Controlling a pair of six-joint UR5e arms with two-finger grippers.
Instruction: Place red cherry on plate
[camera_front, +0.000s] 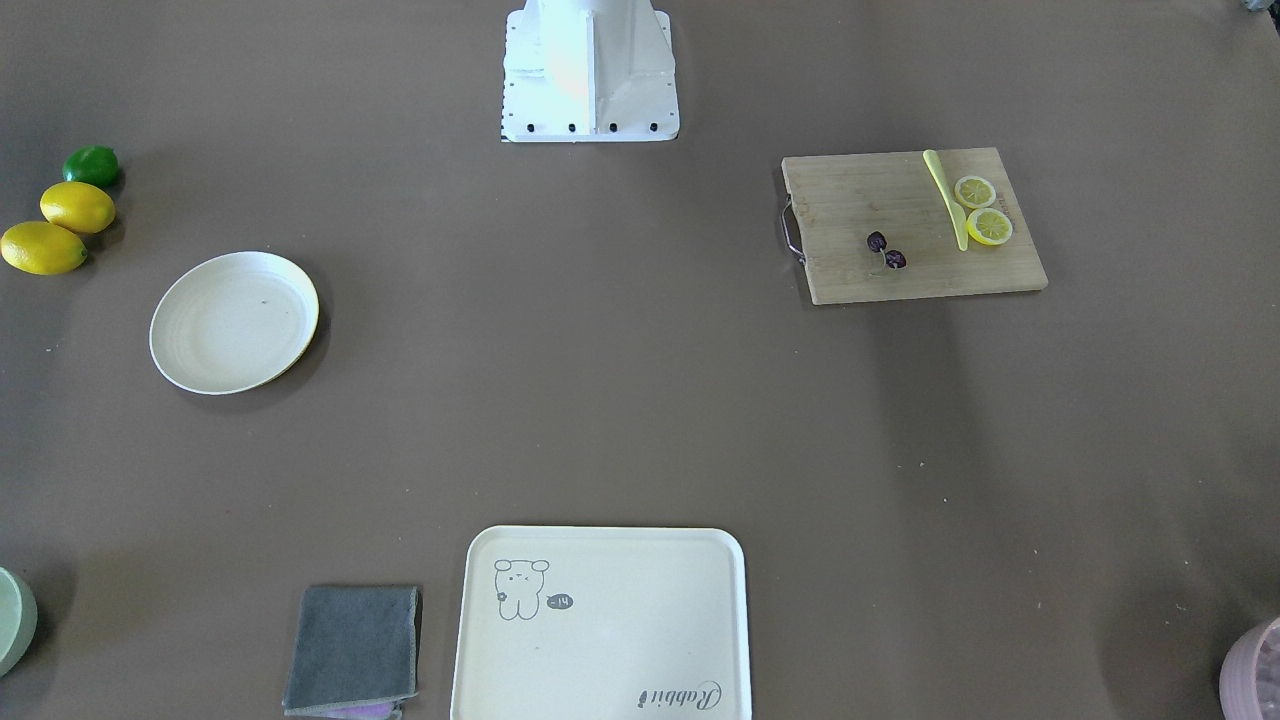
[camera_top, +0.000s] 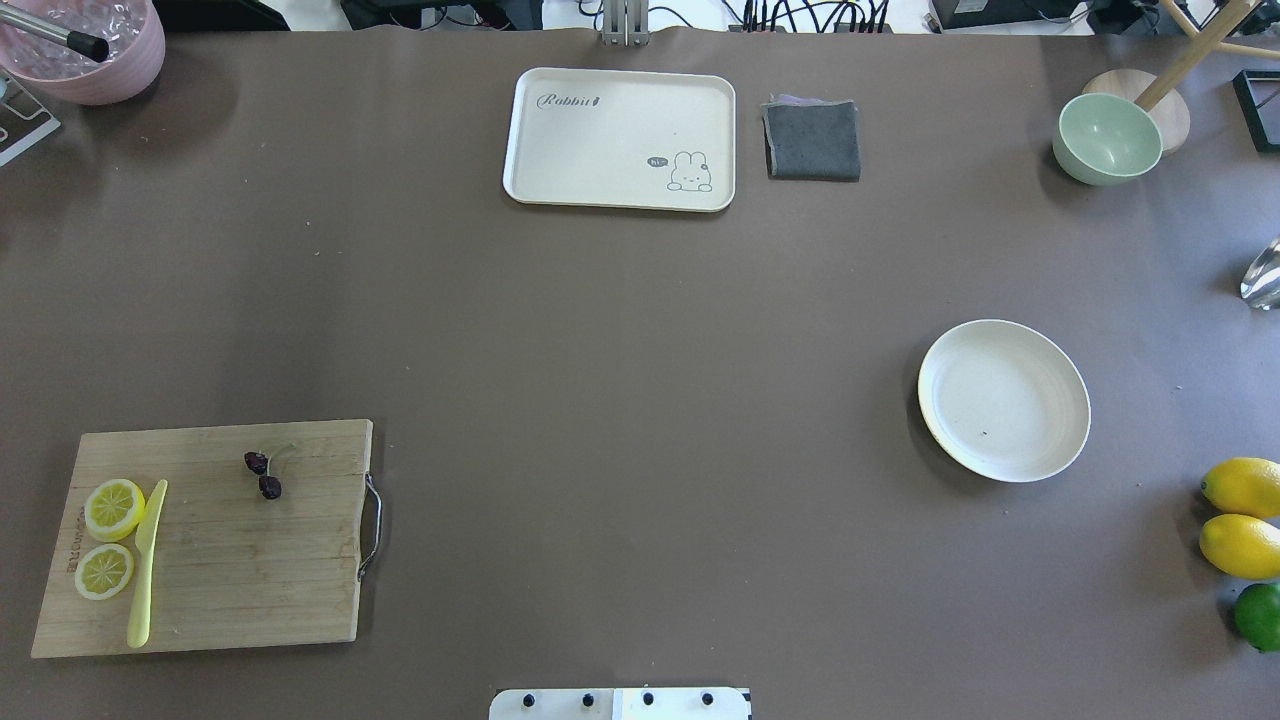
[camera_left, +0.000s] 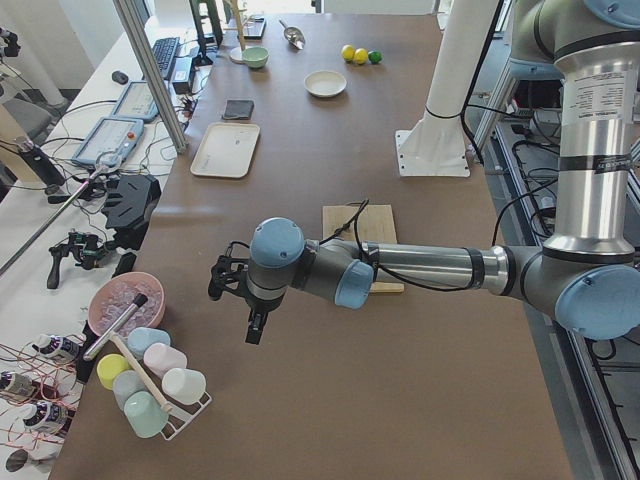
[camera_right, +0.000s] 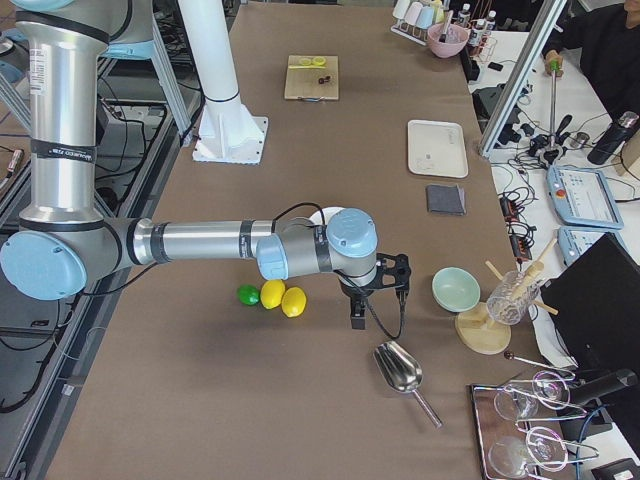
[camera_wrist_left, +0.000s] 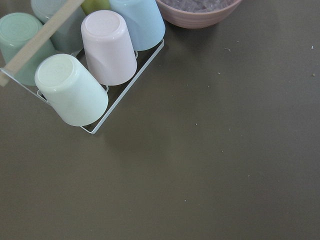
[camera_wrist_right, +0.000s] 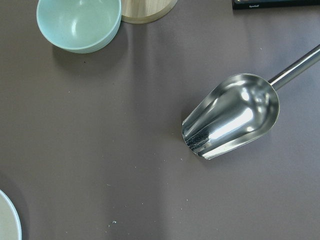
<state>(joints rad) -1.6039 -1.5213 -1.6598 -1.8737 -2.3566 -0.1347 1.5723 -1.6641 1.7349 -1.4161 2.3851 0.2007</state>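
On the left, the red cherry (camera_top: 264, 476) lies on the wooden cutting board (camera_top: 220, 580), near the edge with the metal handle. It is well apart from the two lemon slices (camera_top: 114, 508) and the yellow knife (camera_top: 145, 570).

We think the main danger is the grasp. The pair is tiny and joined by thin stems, so the fingers may catch only one fruit or a stem. It can then slip out, or the tips may press into the board.

The left gripper (camera_left: 253, 322) hangs over the table beyond the board's outer end. We cannot tell whether it is open or closed.

The cream tray (camera_top: 620, 140) and the grey cloth (camera_top: 812, 140) lie at the far side, off the line to the plate (camera_top: 1040, 350). The plate is well apart on the right, so a loose hold may drop the fruit on the way.

For the right gripper (camera_right: 357, 315), near the lemons (camera_top: 1243, 487) and lime (camera_top: 1260, 616), we also cannot tell.
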